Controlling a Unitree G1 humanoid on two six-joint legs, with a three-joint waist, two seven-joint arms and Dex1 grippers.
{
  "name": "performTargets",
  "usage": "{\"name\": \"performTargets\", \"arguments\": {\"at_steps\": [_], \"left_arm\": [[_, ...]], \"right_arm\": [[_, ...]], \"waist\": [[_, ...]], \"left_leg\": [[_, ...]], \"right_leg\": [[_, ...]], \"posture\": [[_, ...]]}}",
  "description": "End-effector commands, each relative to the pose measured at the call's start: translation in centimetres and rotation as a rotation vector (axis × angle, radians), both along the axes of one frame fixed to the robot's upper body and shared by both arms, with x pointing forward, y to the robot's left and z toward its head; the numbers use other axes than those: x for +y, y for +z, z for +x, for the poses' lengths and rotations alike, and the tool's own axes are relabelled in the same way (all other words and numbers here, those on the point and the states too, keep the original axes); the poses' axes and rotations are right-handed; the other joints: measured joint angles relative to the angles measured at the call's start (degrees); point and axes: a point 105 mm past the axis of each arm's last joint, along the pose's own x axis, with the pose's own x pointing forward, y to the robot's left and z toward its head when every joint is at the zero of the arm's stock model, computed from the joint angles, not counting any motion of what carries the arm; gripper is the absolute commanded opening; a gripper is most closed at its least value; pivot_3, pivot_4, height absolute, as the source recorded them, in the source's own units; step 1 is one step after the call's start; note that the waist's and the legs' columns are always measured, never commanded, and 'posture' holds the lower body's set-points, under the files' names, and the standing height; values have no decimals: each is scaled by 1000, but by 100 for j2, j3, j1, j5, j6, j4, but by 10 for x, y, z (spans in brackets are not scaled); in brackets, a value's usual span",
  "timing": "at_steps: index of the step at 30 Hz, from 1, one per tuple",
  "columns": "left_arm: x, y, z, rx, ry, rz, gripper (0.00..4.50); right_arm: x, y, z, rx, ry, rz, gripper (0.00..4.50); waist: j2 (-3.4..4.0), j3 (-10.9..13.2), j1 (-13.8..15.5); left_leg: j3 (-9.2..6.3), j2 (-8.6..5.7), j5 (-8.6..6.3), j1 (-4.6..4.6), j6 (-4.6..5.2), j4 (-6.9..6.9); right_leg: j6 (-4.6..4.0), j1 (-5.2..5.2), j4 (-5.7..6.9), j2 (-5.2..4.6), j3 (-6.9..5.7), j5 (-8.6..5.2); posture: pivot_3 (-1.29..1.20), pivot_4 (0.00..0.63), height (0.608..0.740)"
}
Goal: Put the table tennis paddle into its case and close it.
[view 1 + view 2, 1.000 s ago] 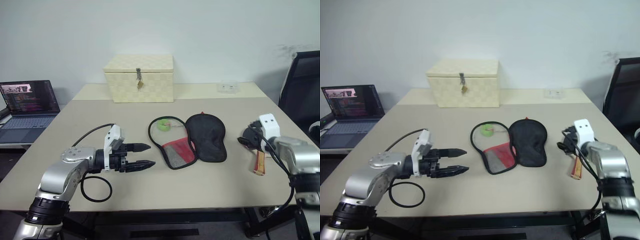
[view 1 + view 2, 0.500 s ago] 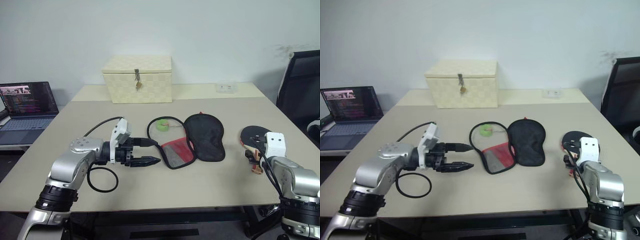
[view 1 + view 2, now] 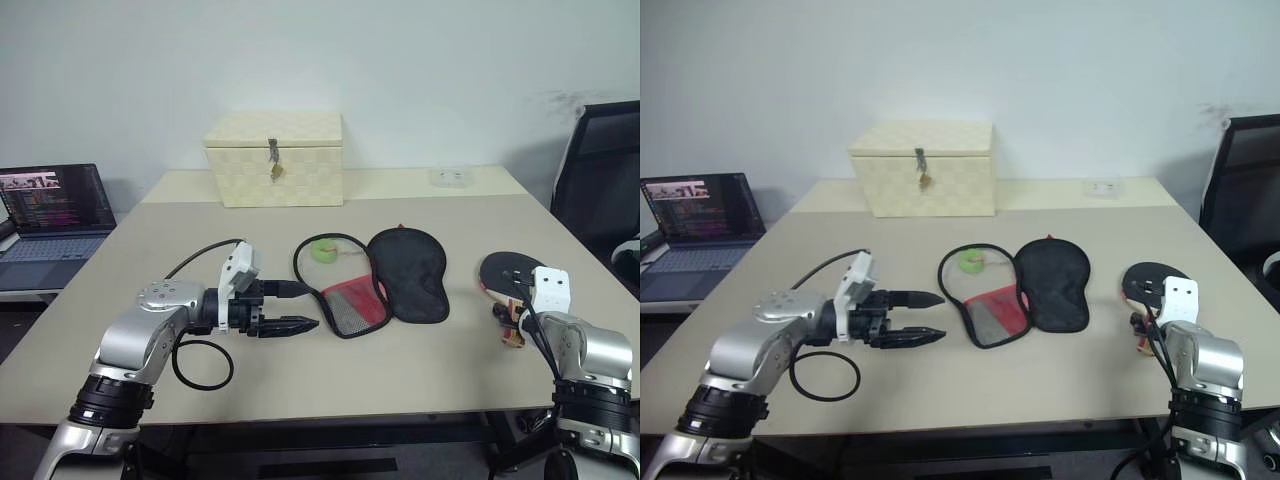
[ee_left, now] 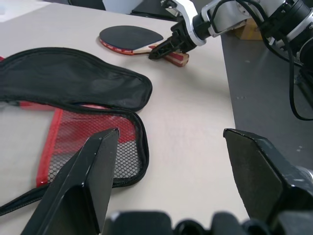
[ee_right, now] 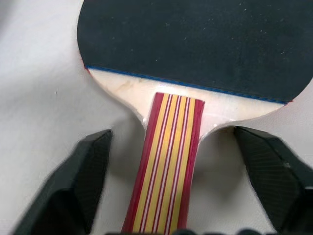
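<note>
The table tennis paddle [image 3: 503, 269] lies flat at the table's right side, black face away from me, its striped red and pale handle [image 5: 168, 161] pointing at me. My right gripper [image 5: 171, 132] is open and low over the table. One of its fingers [image 5: 90, 166] stands on each side of the handle with a gap to it. The case [image 3: 408, 268] lies unzipped at mid-table, black flap spread right, red mesh panel [image 3: 352, 304] left, green tag [image 3: 324, 250] behind. My left gripper [image 3: 312, 306] hovers open just left of the case, pointing at it.
A cream woven box [image 3: 275, 158] with a metal latch stands at the back. A laptop [image 3: 50, 210] sits on a side table to the left, and a black chair [image 3: 600, 165] stands at the right. A black cable loop [image 3: 200, 365] hangs under my left wrist.
My right gripper has sunk and rolled, uncovering the paddle's black face, and now straddles the handle. The left gripper has stayed open but moved a little right, toward the case.
</note>
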Motion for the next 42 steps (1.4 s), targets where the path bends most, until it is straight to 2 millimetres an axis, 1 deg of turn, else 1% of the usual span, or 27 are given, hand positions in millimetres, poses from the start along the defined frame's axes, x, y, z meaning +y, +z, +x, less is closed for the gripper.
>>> {"name": "performTargets", "arguments": {"at_steps": [1,4,6,9,10,12,13,14,17,18,19,21,24,26,30,37,42], "left_arm": [[3,12,-3,-65,2,4,3707],[3,12,-4,-66,6,6,3707],[4,12,-4,-65,10,7,3707],[5,11,-4,-63,15,7,3707],[4,10,-5,-62,11,12,3707],[2,8,-5,-63,7,17,3707],[1,8,-4,-65,8,16,3707],[1,9,-4,-67,11,10,3707],[1,11,-3,-67,13,3,3707],[1,11,-4,-66,14,-1,3707],[2,11,-4,-66,14,-4,3707],[2,13,-5,-68,13,-10,3707],[5,16,-6,-72,15,-15,3707],[9,18,-5,-79,30,-12,3707],[18,24,-1,-104,79,-15,3707],[27,26,0,-117,119,-5,3707],[27,26,0,-117,121,-6,3707]], "right_arm": [[-1,0,4,-20,-12,13,2799],[-6,10,7,-75,-30,-43,1815],[-5,18,10,-110,-32,-71,1145],[-1,32,15,-167,-28,-102,1085],[1,40,17,-195,-19,-118,1085],[15,62,24,-273,22,-129,1085],[20,69,25,-298,38,-129,1085],[32,78,28,-325,73,-114,1085],[60,91,31,-361,145,-73,1085],[76,92,32,-368,181,-45,1085],[90,93,33,-369,212,-16,1085],[110,91,34,-362,246,25,1085],[130,83,36,-339,286,52,1085],[139,78,37,-324,305,62,1085],[147,67,39,-300,330,60,1085],[147,45,43,-247,343,28,1085],[150,39,47,-232,344,24,1085]], "waist": [[-2,-1,-6],[-3,-2,-8],[-3,-2,-8],[-2,-1,-8],[0,1,-8],[5,4,-11],[8,6,-18],[10,7,-26],[12,8,-35],[12,8,-35],[12,8,-35],[12,8,-34],[12,8,-11],[12,8,19],[11,7,44],[11,7,13],[11,7,-3]], "left_leg": [[1,0,0,0,0,0],[3,0,0,1,0,0],[2,-1,0,0,0,0],[5,-1,0,0,0,0],[4,-1,0,-2,0,-1],[5,0,0,-3,0,-4],[7,0,0,-4,0,-6],[9,0,0,-5,0,-7],[12,3,0,-6,0,-12],[11,3,0,-7,0,-14],[8,4,0,-8,0,-14],[4,8,0,-8,0,-15],[0,7,0,-11,0,-15],[0,3,0,-30,0,-10],[-3,-1,1,-95,-1,6],[-2,3,1,-95,-1,1],[-1,2,1,-94,-1,3]], "right_leg": [[0,0,0,0,1,0],[0,0,0,0,3,0],[1,0,0,0,3,0],[1,-1,0,0,6,0],[1,-2,-1,0,5,0],[0,-5,-3,0,5,0],[-1,-7,-3,0,7,1],[-1,-11,-2,0,7,1],[-2,-17,0,3,8,1],[-3,-19,0,5,8,0],[-3,-19,0,6,8,0],[-8,-19,1,6,6,1],[-26,-21,0,5,3,11],[-27,-36,1,2,0,12],[-22,-98,9,-3,-4,17],[-24,-101,9,-4,-3,16],[-24,-101,12,-2,-3,16]], "posture": [[0,150,740],[0,150,740],[0,150,740],[0,150,740],[0,150,740],[0,150,740],[0,150,740],[0,150,740],[0,150,740],[0,150,740],[0,150,740],[0,150,740],[0,150,740],[0,150,740],[0,150,740],[0,150,740],[0,150,740]]}}
